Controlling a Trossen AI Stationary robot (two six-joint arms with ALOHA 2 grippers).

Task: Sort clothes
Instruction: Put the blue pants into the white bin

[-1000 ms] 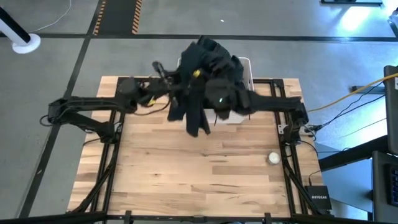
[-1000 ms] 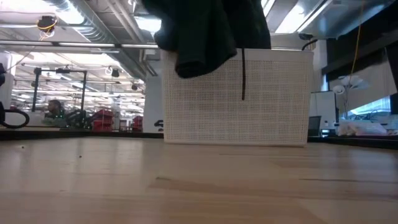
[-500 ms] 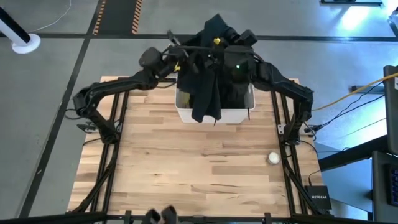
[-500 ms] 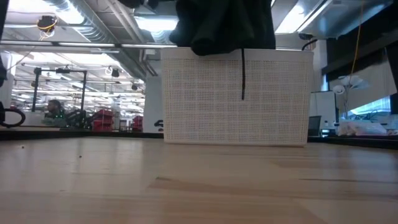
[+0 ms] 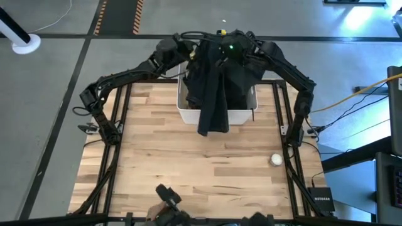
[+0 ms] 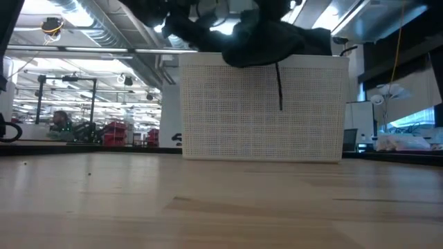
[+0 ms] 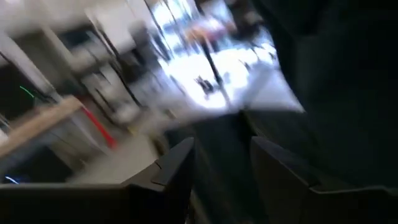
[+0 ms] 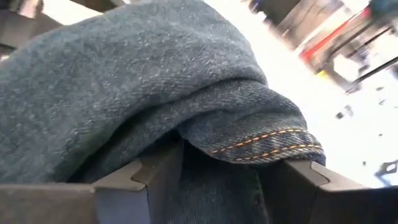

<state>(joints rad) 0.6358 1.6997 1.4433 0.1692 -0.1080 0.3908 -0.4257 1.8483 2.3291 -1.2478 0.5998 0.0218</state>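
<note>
Both pincers grip one dark garment (image 5: 212, 88) above the white bin (image 5: 188, 112). The right pincer (image 8: 214, 180) clamps denim folds between its fingers; the left pincer (image 7: 217, 171) holds dark cloth too.

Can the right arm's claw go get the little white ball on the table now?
Probably not yet. The right claw is up over the white bin, closed on a dark garment. The white ball lies alone on the table, nothing blocking it.

A white mesh-walled bin (image 6: 263, 111) stands on the wooden tabletop (image 6: 208, 207). A dark garment (image 6: 266, 41) bunches over its top rim, with 1 thin dark cord (image 6: 279, 86) dangling down the front wall (hanging straight). Behind, a workshop hall with ceiling lights.
</note>
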